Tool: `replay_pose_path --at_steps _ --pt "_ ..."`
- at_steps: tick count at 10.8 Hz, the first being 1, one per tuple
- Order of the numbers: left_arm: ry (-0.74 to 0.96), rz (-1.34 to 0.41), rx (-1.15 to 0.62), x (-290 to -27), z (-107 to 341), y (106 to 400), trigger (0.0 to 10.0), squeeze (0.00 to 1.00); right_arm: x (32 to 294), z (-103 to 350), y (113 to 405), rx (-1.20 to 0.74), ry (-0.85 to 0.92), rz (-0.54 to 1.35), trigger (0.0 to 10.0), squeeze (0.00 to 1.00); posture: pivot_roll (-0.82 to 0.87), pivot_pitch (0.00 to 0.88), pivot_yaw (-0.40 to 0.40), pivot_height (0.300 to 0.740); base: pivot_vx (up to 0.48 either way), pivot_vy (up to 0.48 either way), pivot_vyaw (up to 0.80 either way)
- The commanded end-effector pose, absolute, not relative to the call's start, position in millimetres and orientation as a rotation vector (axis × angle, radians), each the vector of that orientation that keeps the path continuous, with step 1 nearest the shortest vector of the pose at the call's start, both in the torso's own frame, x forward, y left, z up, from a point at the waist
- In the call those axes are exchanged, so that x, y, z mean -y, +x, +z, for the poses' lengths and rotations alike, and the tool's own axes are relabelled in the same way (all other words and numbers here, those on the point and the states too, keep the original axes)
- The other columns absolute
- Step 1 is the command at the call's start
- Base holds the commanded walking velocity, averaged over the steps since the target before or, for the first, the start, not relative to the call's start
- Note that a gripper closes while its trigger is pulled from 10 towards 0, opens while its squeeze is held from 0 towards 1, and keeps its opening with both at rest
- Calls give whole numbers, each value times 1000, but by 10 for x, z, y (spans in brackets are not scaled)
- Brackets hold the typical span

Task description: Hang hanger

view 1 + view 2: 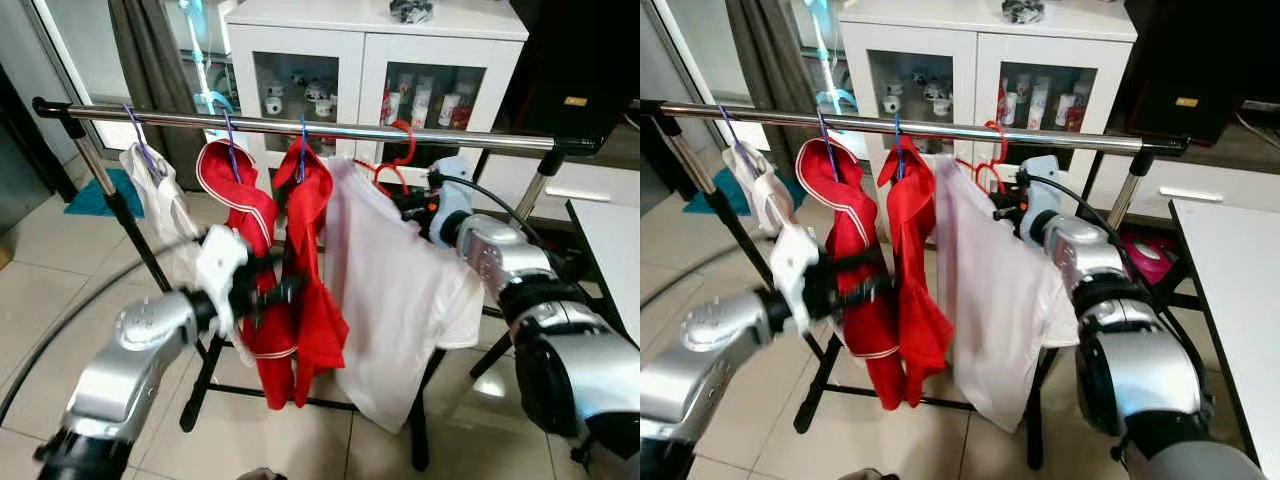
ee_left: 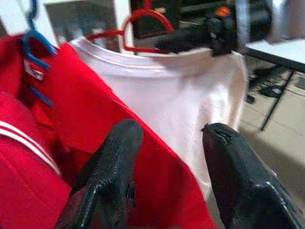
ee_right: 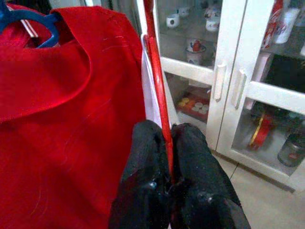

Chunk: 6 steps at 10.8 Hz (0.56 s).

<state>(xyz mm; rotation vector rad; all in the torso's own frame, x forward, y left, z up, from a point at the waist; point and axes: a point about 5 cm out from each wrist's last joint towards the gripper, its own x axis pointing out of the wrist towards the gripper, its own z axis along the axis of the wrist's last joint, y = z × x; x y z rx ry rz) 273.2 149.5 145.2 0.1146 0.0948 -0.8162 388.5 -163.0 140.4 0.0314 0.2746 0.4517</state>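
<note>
The red hanger [image 1: 392,165] carrying a white T-shirt [image 1: 395,290] sits at the right end of the row of clothes, its hook [image 1: 403,130] up at the chrome rail [image 1: 300,128]; whether the hook is actually over the rail or just in front of it cannot be told. The right gripper [image 3: 170,157] is clamped on the hanger's red wire, so the hanging looks nearly done, with seating the hook and letting go left to do. The left gripper [image 2: 167,162] is spread wide, its fingers hovering against the nearer red garment [image 1: 310,280]. I count four garments on the rack: a white one [image 1: 160,205] at the far left, two red ones, then the T-shirt. A white glass-door cabinet [image 1: 370,60] stands behind.
</note>
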Motion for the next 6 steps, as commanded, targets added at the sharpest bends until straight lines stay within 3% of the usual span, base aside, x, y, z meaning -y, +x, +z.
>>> replay_pose_path --at_steps 1,4,6 --pt "133 -769 -90 -1502 1446 2774 10000 0 1673 1563 3914 -184 23 451 0 0 -100 0 67 740 0 0 0" --pt "134 -648 -74 -1467 1393 2818 10000 0 1727 1783 3814 -9 41 405 0 0 -111 0 65 740 0 0 0" --pt "133 -609 -85 -1440 1309 2776 10000 0 1719 1878 3598 81 59 389 0 0 -116 0 61 740 0 0 0"
